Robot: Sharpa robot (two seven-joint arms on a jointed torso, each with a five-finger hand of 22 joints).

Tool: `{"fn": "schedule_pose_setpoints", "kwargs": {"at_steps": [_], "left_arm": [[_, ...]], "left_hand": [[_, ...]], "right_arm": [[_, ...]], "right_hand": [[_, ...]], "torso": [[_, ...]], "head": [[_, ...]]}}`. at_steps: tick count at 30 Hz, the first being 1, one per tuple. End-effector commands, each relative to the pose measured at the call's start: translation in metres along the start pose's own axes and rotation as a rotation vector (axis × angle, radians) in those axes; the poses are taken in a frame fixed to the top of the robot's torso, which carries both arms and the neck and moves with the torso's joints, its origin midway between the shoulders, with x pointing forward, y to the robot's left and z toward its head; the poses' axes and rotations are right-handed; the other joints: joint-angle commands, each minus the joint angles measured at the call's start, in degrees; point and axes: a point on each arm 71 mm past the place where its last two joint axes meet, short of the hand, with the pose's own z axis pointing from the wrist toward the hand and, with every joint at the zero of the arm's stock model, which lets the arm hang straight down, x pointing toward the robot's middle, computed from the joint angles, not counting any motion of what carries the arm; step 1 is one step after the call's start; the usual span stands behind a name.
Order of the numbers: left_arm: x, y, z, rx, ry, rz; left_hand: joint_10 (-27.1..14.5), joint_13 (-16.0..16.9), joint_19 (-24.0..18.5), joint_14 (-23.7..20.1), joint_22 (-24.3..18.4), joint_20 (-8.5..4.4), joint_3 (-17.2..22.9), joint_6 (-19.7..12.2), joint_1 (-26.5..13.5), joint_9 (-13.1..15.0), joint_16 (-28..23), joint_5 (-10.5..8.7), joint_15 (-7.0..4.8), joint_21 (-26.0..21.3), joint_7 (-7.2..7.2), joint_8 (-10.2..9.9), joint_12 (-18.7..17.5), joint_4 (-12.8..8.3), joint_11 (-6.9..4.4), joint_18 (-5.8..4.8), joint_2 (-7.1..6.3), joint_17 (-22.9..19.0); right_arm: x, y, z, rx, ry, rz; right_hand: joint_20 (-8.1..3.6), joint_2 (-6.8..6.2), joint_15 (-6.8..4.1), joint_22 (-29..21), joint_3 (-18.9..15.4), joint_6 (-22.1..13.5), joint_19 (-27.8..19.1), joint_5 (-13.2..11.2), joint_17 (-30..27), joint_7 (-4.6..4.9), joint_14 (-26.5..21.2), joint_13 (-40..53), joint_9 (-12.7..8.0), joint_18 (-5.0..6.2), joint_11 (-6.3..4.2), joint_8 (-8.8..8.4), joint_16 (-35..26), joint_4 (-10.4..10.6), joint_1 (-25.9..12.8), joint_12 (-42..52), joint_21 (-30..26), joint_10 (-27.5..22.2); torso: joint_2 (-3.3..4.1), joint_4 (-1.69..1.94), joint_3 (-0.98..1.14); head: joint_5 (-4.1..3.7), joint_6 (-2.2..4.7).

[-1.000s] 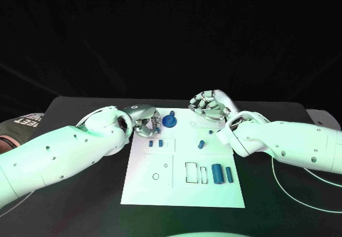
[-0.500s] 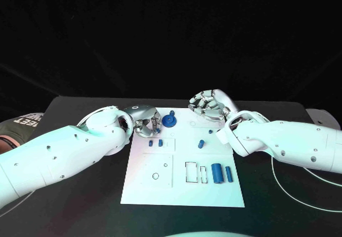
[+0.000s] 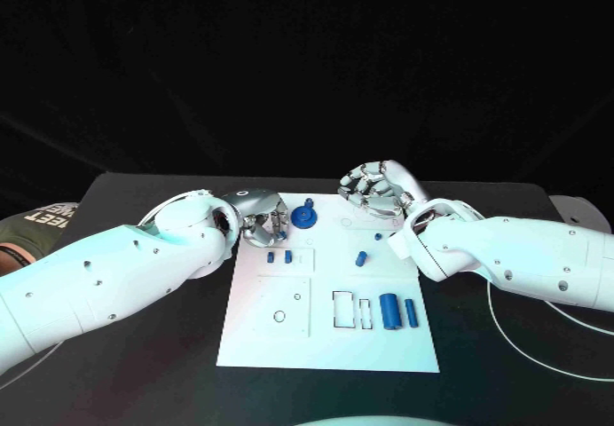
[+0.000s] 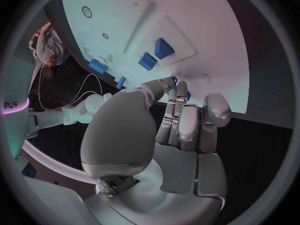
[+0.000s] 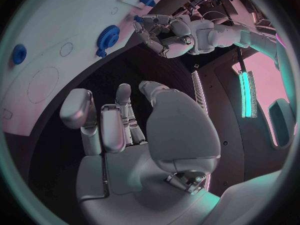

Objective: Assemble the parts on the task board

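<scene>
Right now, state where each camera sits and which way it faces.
Head view: on the robot's head, looking down at the task board; both arms enter from the sides.
Left wrist view: behind the left hand, facing the board's blue parts.
Right wrist view: behind the right hand, facing left across the board.
Shared: the blue gear and the left hand appear in head and right wrist views.

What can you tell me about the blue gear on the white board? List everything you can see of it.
The blue gear is a small round wheel with a toothed rim, seemingly plastic, with a short stem rising from its middle. It lies flat near the far edge of the white board. The right wrist view shows its teeth and a little tab at one side. The left hand is close beside it, fingers curled, but whether they touch it cannot be told. The right hand is apart from it.
</scene>
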Motion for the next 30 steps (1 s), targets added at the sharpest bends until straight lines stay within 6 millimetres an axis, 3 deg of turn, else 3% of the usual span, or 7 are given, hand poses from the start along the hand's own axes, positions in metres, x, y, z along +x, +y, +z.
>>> {"fn": "schedule_pose_setpoints", "kwargs": {"at_steps": [1, 30], "left_arm": [[0.0022, -0.0004, 0.0006, -0.009, 0.026, -0.003], [0.0041, -0.0039, 0.0041, 0.017, 0.031, -0.022]], "left_hand": [[0.3, 0.1, 0.1, -0.3, 0.0, -0.32, -0.2, 0.2, -0.6, 0.1, -0.3, 0.09, -0.29, -0.1, 0.00, -0.2, -0.2, 0.2, -0.11, -0.55, -0.01, 0.0], [-0.1, -0.1, -0.6, 0.0, -1.1, -0.39, -0.4, -0.3, -0.9, 0.0, 0.0, 0.05, -0.15, -0.8, 0.21, -1.0, -1.3, 0.5, 0.14, -0.37, 0.04, 1.4]], "right_arm": [[0.0005, 0.0014, -0.0002, -0.014, 0.002, -0.002], [0.0009, 0.0020, -0.0004, -0.015, 0.003, 0.000]], "right_hand": [[0.05, -0.14, -0.39, 0.6, 0.2, -0.2, -0.3, 0.4, 0.0, -0.11, 0.3, -0.1, 0.0, 0.81, -0.08, 0.23, -0.2, 0.0, -0.2, -0.3, -0.3, 0.2], [0.05, -0.14, -0.39, 0.6, 0.2, -0.2, -0.3, 0.4, 0.0, -0.11, 0.3, -0.1, 0.0, 0.81, -0.08, 0.23, -0.2, 0.0, -0.2, -0.3, -0.3, 0.2]], "torso": [[0.02, 0.01, -0.02], [0.05, 0.00, 0.01]], "head": [[-0.07, -0.06], [-0.19, -0.14]]}}
